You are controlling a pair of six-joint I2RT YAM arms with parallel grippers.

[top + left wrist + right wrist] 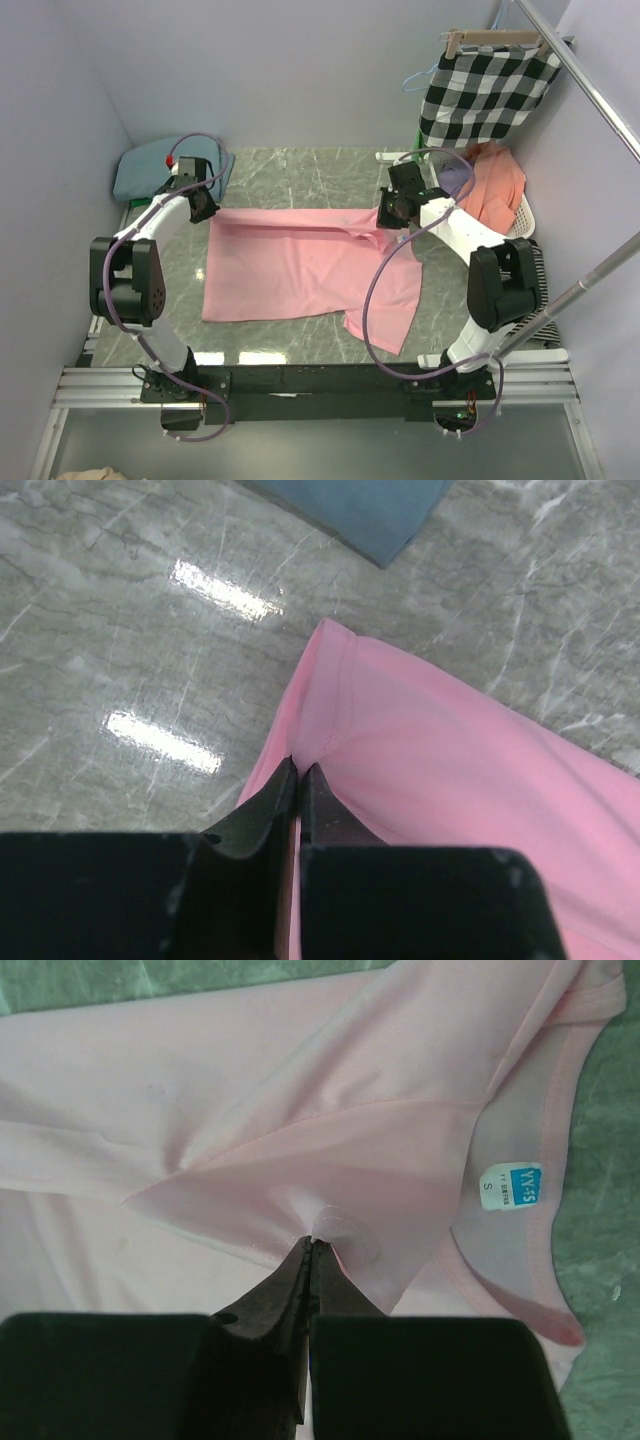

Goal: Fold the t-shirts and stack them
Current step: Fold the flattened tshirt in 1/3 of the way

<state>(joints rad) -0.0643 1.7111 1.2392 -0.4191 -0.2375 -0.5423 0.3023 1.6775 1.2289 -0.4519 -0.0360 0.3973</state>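
Top external view: Pink t-shirt [300, 265] spread flat on the marble table [300, 170]. White basket [527, 215] at the right edge, an orange garment [495, 185] in it. Left gripper [203, 207] clamped on the shirt's far left corner; right gripper [392, 215] pinched tight on a fold beside the collar [557, 1100]. Neck label [510, 1185]: blue-white, "S" legible. Teal t-shirt [150, 165] in the far-left corner.

A small blue-and-white tag [509, 1188] is sewn inside the neckline of the pink t-shirt [300, 1090]; the size letter "S" is read on it, while the remaining lettering cannot be made out.
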